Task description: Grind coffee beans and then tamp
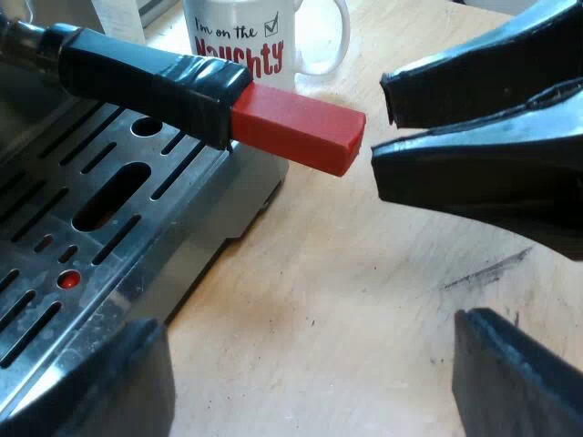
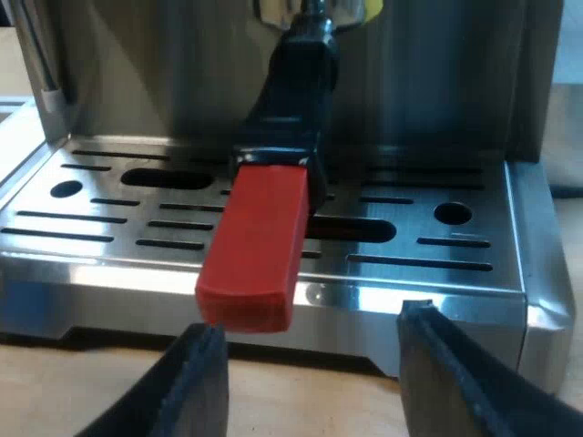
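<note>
Left wrist view: the surface is a pale wooden table with fine grain and a few dark scuff marks. On it stands the espresso machine, its brushed-metal drip tray cut with long slots and round holes, one hole showing a small red dot. The holder's handle, wrapped in glossy black, juts out over the tray and past its edge, and ends in a matte red rectangular block. Beyond the block sits a white glazed mug with red and black lettering. The left gripper hangs over the table beside the tray, its fingers wide apart and holding nothing. The right gripper is just beside the tip of the red block, not touching it.

Right wrist view: the holder is locked into the machine's front, above the shiny slotted tray. Its handle reaches outward, red block foremost. The right gripper has its fingers spread and empty, just short of that block, over the wood.
</note>
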`<state>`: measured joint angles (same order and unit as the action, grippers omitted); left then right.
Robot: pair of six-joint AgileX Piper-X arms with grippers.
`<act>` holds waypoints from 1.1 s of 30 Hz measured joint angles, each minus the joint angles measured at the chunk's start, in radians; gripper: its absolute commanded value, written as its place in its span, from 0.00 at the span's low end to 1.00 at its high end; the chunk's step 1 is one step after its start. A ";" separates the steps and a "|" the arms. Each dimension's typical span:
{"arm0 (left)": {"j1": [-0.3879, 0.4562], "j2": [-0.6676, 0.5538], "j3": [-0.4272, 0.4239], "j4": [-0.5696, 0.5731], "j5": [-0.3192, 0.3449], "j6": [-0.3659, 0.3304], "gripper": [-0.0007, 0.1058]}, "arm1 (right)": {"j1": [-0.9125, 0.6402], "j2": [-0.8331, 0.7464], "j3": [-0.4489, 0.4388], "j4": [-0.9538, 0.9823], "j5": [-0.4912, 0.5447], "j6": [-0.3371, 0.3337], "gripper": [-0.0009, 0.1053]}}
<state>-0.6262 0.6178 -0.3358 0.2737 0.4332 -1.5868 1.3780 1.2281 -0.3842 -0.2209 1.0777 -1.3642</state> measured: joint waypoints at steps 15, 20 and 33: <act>0.000 0.000 0.000 0.000 0.000 0.000 0.63 | -0.071 0.000 0.001 -0.045 -0.068 -0.017 0.44; 0.000 0.000 0.000 0.000 0.000 0.000 0.63 | -0.076 0.000 0.008 -0.128 -0.079 -0.171 0.44; 0.000 0.000 0.000 0.000 0.000 0.000 0.63 | -0.076 0.000 0.010 -0.187 -0.016 -0.228 0.44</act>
<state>-0.6262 0.6178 -0.3358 0.2737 0.4332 -1.5868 1.3023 1.2281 -0.3743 -0.4082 1.0614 -1.5920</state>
